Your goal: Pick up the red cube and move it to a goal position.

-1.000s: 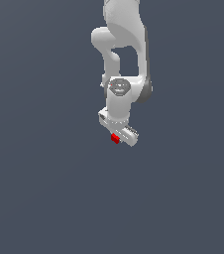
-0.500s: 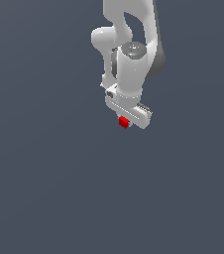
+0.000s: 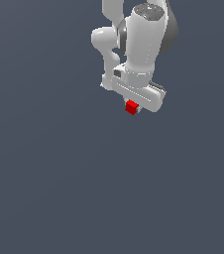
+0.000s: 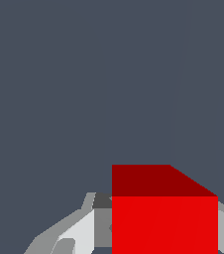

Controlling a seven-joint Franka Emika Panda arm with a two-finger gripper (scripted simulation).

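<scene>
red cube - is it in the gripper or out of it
In the gripper. The wrist view shows the red cube sitting between the gripper fingers, grey finger parts at both sides; in the exterior view it sits right under the white hand.

Exterior view: arm [image 3: 142, 44] cut off by the top edge; fingers hidden behind the gripper [image 3: 134, 108] body. Wrist view: red cube [image 4: 164, 218] cut by the frame edge, masking one finger; other finger [image 4: 79, 229] partly out of frame. Contact faces unseen.
</scene>
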